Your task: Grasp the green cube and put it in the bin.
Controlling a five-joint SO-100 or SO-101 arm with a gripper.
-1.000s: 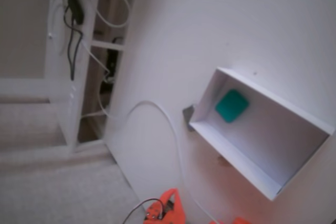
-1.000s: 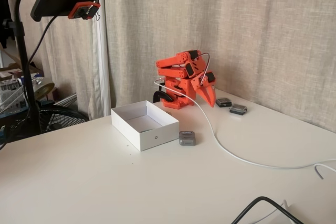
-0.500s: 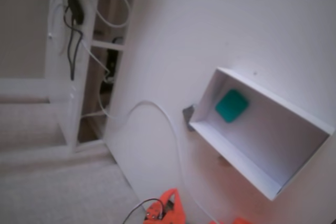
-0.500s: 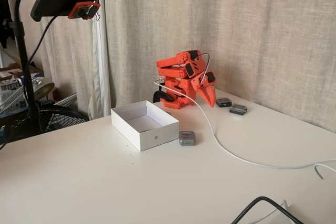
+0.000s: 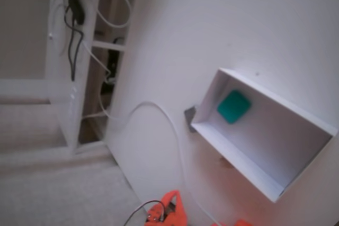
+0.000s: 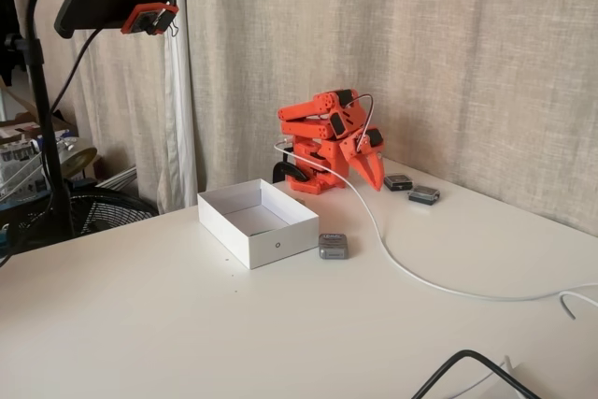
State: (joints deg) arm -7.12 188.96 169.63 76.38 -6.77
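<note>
Green cube (image 5: 233, 106) already lying inside the white bin (image 6: 280, 249) — nothing left to carry. Orange arm folded, pincer (image 6: 374, 178) apparently pressed together, empty; best kept parked.

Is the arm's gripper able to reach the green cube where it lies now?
Probably yes. The green cube lies alone in the open bin; nothing covers it. The gripper is folded back at the arm's base, and the low walls look easy to clear.
</note>
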